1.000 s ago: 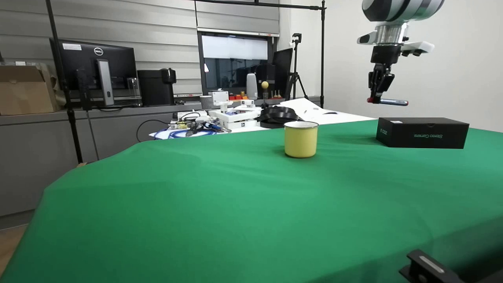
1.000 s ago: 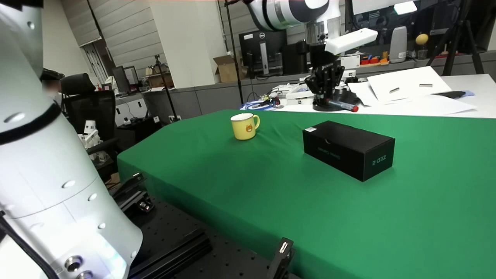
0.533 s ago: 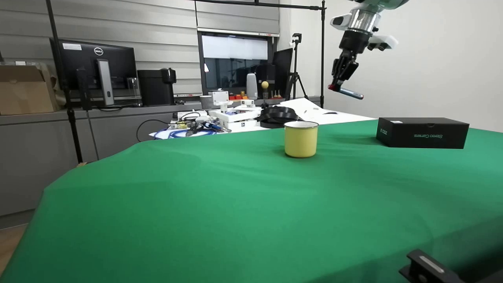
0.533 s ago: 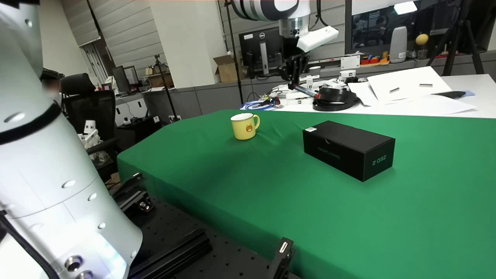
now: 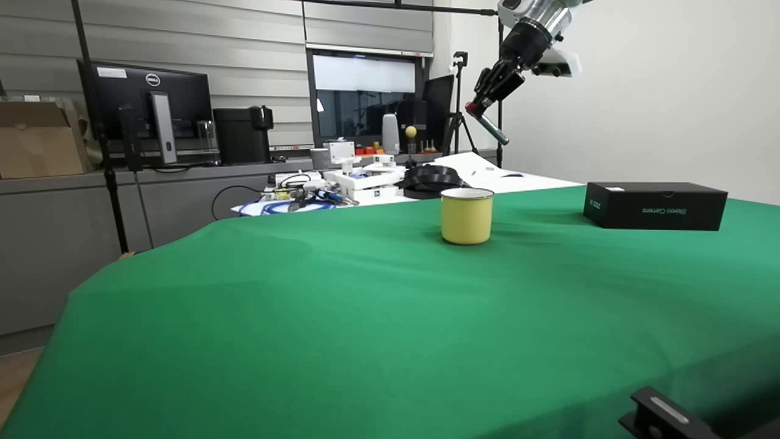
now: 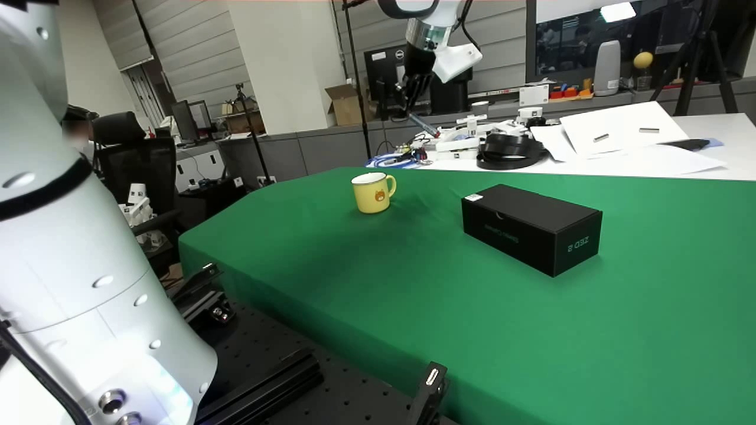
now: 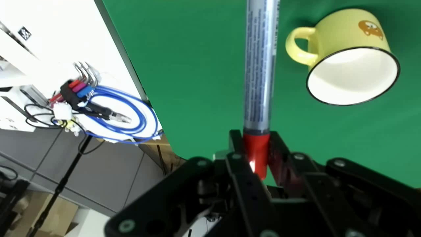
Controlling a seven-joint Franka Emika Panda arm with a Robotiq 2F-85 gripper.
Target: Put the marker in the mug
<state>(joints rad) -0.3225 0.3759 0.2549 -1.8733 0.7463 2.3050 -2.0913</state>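
Note:
The marker (image 7: 260, 72) has a silver-blue printed barrel and a red end. My gripper (image 7: 255, 135) is shut on the red end, and the barrel sticks out beyond the fingertips. In both exterior views the marker (image 5: 492, 130) (image 6: 424, 126) slants downward in the air. There the gripper (image 5: 478, 110) (image 6: 409, 111) is tilted, well above the table. The pale yellow mug (image 5: 466, 218) stands upright and apart from the marker, lower down; it also shows in an exterior view (image 6: 371, 195). In the wrist view the mug (image 7: 345, 36) is right of the marker, its white inside visible.
A black box (image 5: 661, 207) (image 6: 522, 227) lies on the green-covered table (image 5: 341, 317), to the right of the mug in both exterior views. A white side table with cables, tools (image 7: 82, 89) and a black round object (image 6: 511, 150) stands beyond the green edge.
My gripper has moved left in both exterior views with the marker in it. It has tilted, and the marker slants more steeply downward. The mug and the box have not moved.

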